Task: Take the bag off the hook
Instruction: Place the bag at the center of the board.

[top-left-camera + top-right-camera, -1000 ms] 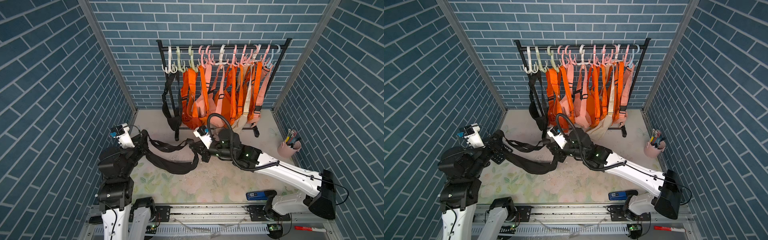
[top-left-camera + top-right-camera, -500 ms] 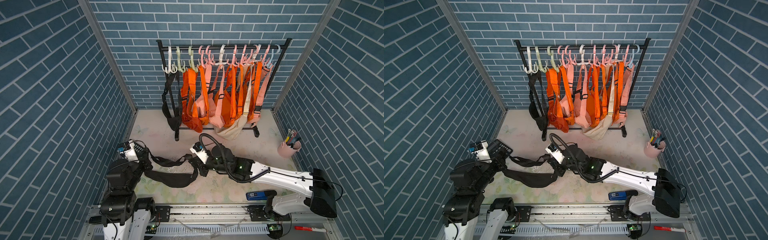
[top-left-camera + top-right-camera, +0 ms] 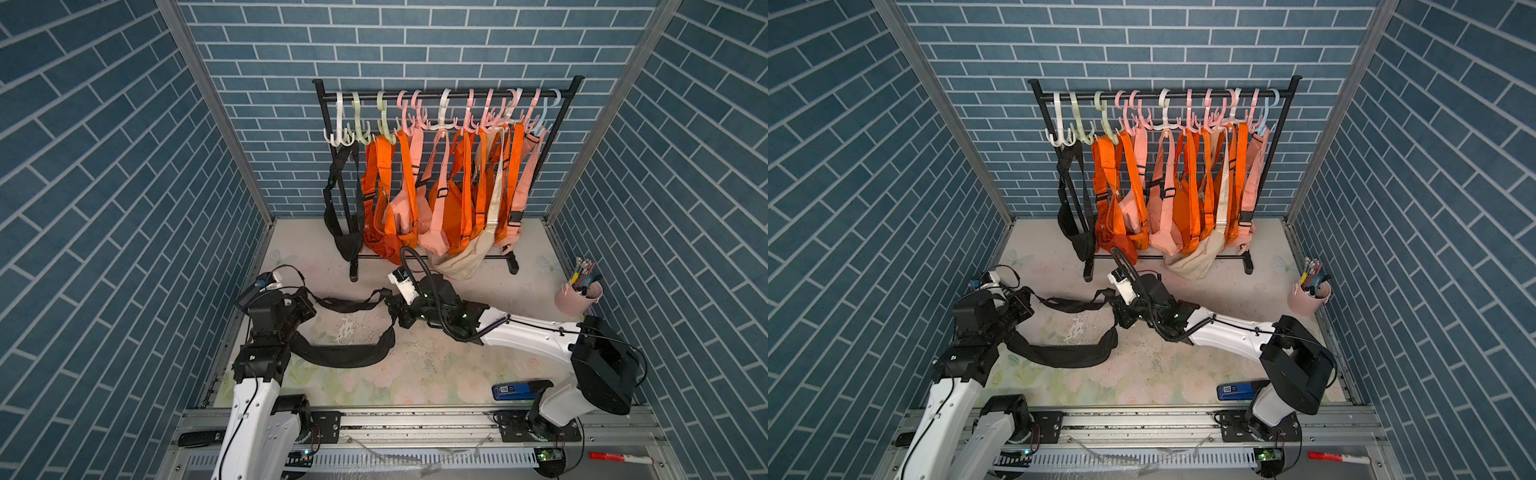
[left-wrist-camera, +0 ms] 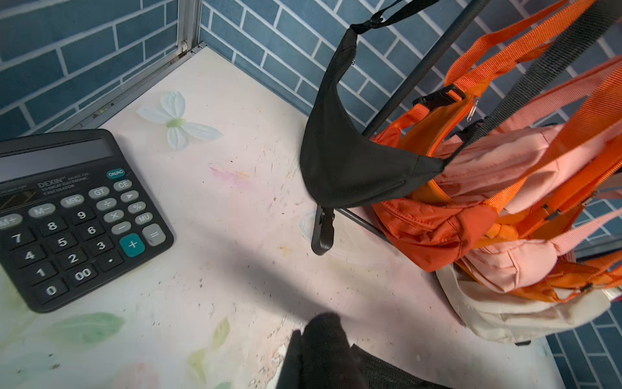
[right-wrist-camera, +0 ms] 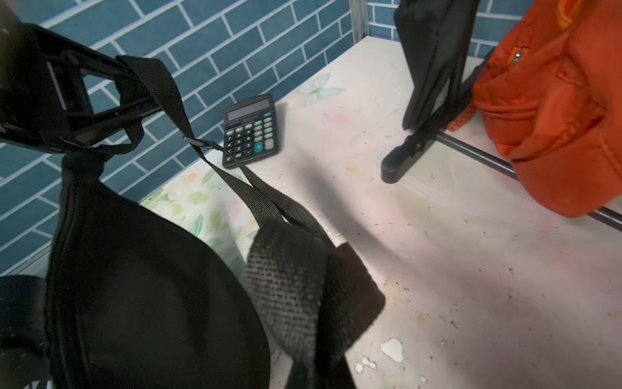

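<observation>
Blk bag (image 3: 345, 355), floral table (image 3: 436, 365).

Bright, even light, soft shadows on the table (image 5: 471, 269), the close black bag (image 5: 151, 303) blurred, edges bowed.

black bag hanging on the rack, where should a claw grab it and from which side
Probably best: pinch the webbing strap above the pouch, coming from the robot's side of the rack. The strap is a flat, taut band; the pouch is bulky, the wall stands behind and orange bags crowd beside it.
</observation>
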Action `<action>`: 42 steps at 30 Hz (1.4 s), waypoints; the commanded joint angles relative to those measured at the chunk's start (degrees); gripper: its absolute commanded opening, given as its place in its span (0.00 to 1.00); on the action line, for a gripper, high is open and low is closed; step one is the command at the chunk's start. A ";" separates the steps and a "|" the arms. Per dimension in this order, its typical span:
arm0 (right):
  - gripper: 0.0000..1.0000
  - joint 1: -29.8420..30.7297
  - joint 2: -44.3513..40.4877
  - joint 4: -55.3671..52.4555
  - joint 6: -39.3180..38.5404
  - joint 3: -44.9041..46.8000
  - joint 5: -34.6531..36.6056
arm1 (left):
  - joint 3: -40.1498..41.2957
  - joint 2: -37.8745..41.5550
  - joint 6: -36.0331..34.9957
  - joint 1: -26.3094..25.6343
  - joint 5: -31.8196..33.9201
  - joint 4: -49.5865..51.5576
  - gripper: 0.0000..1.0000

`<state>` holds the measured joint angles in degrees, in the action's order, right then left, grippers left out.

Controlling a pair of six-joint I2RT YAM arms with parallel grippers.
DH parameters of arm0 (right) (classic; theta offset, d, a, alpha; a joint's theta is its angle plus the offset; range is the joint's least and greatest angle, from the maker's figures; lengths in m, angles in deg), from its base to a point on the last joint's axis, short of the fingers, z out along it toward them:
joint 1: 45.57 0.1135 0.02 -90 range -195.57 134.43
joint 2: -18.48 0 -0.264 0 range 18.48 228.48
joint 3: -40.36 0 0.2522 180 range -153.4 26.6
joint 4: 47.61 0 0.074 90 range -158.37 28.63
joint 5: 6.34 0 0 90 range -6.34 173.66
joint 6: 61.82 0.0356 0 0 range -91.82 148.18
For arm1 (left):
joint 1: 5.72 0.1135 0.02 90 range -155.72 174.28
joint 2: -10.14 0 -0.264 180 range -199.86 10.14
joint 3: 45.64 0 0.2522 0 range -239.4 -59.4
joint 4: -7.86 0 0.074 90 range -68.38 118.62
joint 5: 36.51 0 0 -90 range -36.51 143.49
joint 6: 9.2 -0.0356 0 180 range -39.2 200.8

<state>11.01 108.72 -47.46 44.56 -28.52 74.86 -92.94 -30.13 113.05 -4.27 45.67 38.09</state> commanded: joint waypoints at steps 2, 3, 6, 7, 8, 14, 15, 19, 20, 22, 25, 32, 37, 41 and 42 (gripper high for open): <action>0.00 -1.26 2.98 3.20 1.89 -0.35 -2.76 | 2.43 -4.92 1.61 -2.36 3.54 -9.04 0.00; 0.00 -1.70 3.55 3.65 2.02 -0.16 -2.87 | 2.62 -5.98 1.52 -3.51 4.57 -9.91 0.00; 0.00 -2.98 4.70 5.32 2.59 1.22 -3.31 | 3.01 -8.77 -0.25 -7.30 8.42 -11.87 0.00; 0.00 -3.58 5.08 6.22 3.06 1.77 -3.53 | 3.04 -9.80 -0.48 -7.83 8.98 -12.52 0.00; 0.00 -4.10 5.42 6.82 3.45 2.26 -3.81 | 3.44 -10.79 -0.40 -7.87 8.96 -13.38 0.00; 0.00 -6.38 8.07 9.68 4.95 4.09 -5.49 | 6.78 -16.98 0.62 -7.96 9.30 -20.22 0.00; 0.00 -6.71 8.71 10.13 5.35 4.13 -5.89 | 7.13 -18.28 0.76 -7.96 9.16 -21.25 0.00; 0.00 -6.97 11.93 11.77 7.02 4.22 -7.68 | 7.71 -22.13 0.36 -8.05 9.13 -23.49 0.00; 0.00 -6.92 12.65 12.05 7.59 4.22 -8.39 | 8.07 -22.38 0.36 -8.05 9.30 -23.71 0.00; 0.00 -6.99 14.01 12.88 8.79 4.45 -9.54 | 9.41 -22.31 0.19 -8.04 9.91 -24.34 0.00; 0.00 -6.76 14.88 15.08 10.31 6.05 -9.84 | 11.64 -21.06 -0.08 -8.05 11.67 -24.56 0.00; 0.00 -4.73 13.02 14.29 9.08 7.65 -7.69 | 15.79 -16.93 -0.74 -8.05 12.76 -26.20 0.00; 0.00 -2.38 11.04 12.53 7.88 7.21 -6.00 | 17.19 -16.92 -1.53 -8.05 13.78 -26.96 0.00; 0.00 -0.71 11.52 10.46 6.87 4.78 -5.45 | 14.62 -23.36 -1.47 -8.05 13.70 -29.03 0.00; 0.00 -0.31 11.70 9.68 6.53 3.98 -5.36 | 13.37 -25.07 -1.25 -8.02 13.70 -29.09 0.00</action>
<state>9.72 121.59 -35.66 52.38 -22.16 68.06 -77.29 -51.73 112.37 -12.03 58.74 10.09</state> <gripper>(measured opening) 0.051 0.045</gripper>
